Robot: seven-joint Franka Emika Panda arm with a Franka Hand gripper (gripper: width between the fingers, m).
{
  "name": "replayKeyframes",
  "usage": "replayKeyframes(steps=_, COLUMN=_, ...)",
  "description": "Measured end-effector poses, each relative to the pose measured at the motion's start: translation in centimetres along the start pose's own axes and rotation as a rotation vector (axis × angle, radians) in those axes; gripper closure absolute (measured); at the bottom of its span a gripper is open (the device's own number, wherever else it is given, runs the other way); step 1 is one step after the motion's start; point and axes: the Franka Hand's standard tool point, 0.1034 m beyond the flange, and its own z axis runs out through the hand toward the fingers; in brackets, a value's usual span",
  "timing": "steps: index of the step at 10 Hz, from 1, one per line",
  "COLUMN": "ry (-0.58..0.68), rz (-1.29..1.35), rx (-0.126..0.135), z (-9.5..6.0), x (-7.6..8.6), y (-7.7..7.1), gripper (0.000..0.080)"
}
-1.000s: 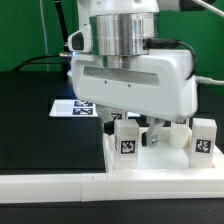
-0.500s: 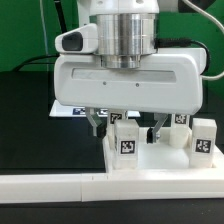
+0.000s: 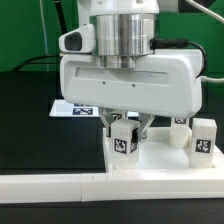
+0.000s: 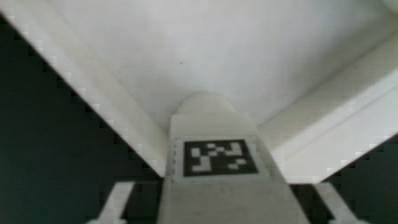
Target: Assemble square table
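White plastic leg (image 3: 124, 139) stands upright on the square top (image 3: 160, 161) by the wall (image 3: 60, 186), and I see my gripper (image 3: 124, 127) pinching it; I judge the leg-fitting step underway, next needing a release in the corner where it stands.

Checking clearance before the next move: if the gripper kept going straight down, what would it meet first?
The gripper points down with its fingers either side of a leg block; below that is the square table top. Its depth is unclear.
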Motion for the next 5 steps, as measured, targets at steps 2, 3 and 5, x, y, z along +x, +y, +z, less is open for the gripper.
replayKeyframes(steps=2, ry=0.000, rz=0.129, rx=0.000, z=-0.01, x=0.02, y=0.01, gripper=0.0513)
replayKeyframes(steps=3, ry=0.000, rz=0.229, rx=0.002, z=-0.02, x=0.03, y=0.01, gripper=0.0513)
replayKeyframes(steps=5, ry=-0.019, rz=0.542, rx=-0.006, z=-0.05, x=0.09, y=-0.11, gripper=0.0512)
